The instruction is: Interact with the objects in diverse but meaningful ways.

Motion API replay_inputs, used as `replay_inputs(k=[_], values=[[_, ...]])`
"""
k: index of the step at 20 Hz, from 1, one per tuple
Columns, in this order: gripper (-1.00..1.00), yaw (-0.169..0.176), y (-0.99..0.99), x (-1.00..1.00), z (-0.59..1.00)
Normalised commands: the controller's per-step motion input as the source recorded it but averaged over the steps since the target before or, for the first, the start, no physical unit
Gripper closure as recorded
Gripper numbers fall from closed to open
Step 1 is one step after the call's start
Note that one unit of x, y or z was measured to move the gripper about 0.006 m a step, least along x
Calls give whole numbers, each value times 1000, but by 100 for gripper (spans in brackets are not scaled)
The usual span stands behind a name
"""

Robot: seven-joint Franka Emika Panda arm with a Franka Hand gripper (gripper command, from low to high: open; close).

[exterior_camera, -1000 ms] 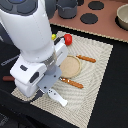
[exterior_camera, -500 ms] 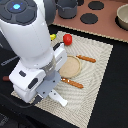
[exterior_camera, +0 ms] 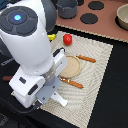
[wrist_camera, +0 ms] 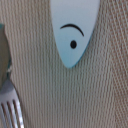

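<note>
A white fish-shaped piece [exterior_camera: 59,100] lies on the beige mat [exterior_camera: 100,75] near its front edge. In the wrist view the fish-shaped piece [wrist_camera: 74,34] shows a black eye and a curved line, and grey fork tines [wrist_camera: 11,109] lie nearby. My gripper [exterior_camera: 42,99] hangs low over the mat just beside the fish, mostly hidden by the white hand. Its fingers do not show clearly. A red tomato [exterior_camera: 67,39] and a bit of yellow banana [exterior_camera: 51,37] sit at the mat's far side. Two brown-handled utensils [exterior_camera: 86,58] [exterior_camera: 73,83] lie by a round tan disc [exterior_camera: 70,66].
A toy stove top with black burners [exterior_camera: 89,18] runs along the back, holding a grey pot [exterior_camera: 67,8] and a bowl [exterior_camera: 122,17]. The bulky white arm [exterior_camera: 30,45] covers the exterior view's left. Dark table surface [exterior_camera: 117,105] surrounds the mat.
The arm has shifted slightly and come lower over the mat's front edge. The fish, tomato, disc and utensils lie where they were.
</note>
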Motion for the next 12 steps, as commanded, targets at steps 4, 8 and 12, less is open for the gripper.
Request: replay_inputs(k=[4,8,12], values=[[-100,-20,-141,459,-2],[-100,-18,-119,410,-55],[-100,-12,-41,423,-74]])
